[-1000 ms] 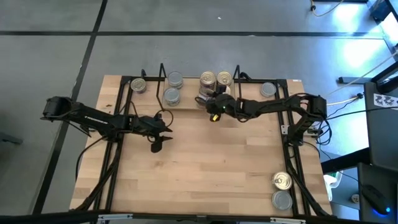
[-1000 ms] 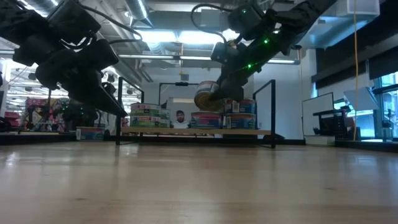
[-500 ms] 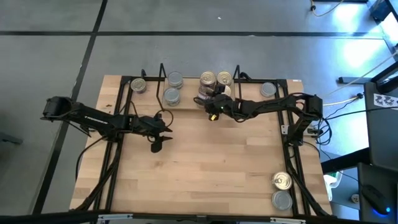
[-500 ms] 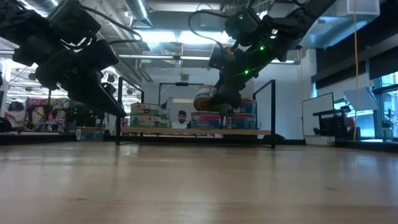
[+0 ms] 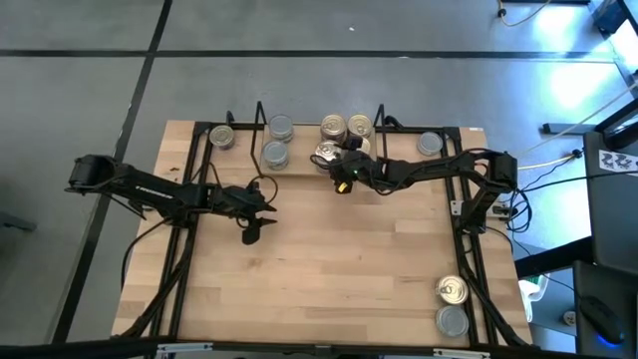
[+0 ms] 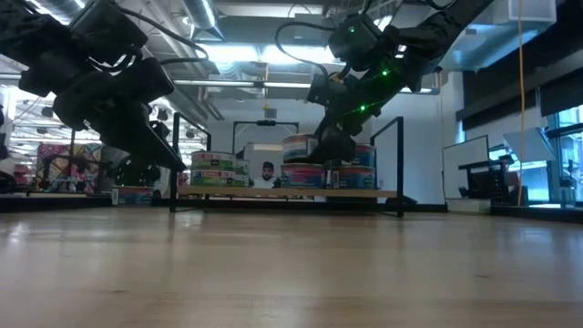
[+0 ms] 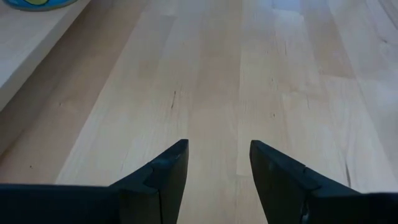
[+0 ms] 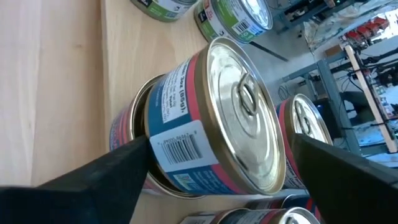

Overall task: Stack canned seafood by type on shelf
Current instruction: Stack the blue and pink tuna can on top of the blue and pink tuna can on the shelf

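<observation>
While gripped, can [image 8: 211,118] atop another

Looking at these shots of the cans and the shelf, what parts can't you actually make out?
- Whether the gold-top can already rests on the can under it: the right pincer flanks it, wrist view.
- Shelf can tops: low view is level.
- Can labels: too small, high view.
- Left pincer sees only one can's edge.

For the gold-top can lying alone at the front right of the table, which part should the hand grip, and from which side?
Grip the gold-top can across its round side wall, coming straight down from above. It stands upright, short and wide, with a grey-top can close beside it, so put the fingers on the two free sides.
</observation>
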Motion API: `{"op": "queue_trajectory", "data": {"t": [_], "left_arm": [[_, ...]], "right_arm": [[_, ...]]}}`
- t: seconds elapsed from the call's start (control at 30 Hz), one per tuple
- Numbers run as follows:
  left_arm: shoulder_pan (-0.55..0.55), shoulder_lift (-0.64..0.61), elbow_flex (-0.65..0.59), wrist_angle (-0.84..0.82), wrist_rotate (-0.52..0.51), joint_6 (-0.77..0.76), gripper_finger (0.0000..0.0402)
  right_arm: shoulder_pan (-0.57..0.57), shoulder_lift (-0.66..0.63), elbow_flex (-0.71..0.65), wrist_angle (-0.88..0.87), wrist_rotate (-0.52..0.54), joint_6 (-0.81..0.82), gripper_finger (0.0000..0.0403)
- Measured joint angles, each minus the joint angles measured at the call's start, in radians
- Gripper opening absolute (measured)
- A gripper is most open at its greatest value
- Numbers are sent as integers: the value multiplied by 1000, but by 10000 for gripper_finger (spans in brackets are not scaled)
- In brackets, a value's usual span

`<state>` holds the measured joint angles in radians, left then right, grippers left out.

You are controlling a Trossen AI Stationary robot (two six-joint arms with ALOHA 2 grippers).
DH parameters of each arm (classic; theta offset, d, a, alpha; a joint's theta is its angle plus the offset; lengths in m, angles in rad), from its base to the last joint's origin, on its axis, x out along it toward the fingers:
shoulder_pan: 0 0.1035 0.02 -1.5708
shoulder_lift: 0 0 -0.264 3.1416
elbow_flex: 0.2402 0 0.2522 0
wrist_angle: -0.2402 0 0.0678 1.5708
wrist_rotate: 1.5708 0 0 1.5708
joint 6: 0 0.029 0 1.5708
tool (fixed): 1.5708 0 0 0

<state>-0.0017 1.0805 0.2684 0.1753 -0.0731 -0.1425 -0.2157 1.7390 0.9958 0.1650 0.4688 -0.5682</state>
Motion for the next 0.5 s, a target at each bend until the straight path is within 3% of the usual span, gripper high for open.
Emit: {"op": "queue_trajectory", "data": {"t": [0.5], "left_arm": [[0, 0, 0, -5, 0, 16, 170]], "right_arm": [[22, -19, 33, -85, 17, 1, 353]]}}
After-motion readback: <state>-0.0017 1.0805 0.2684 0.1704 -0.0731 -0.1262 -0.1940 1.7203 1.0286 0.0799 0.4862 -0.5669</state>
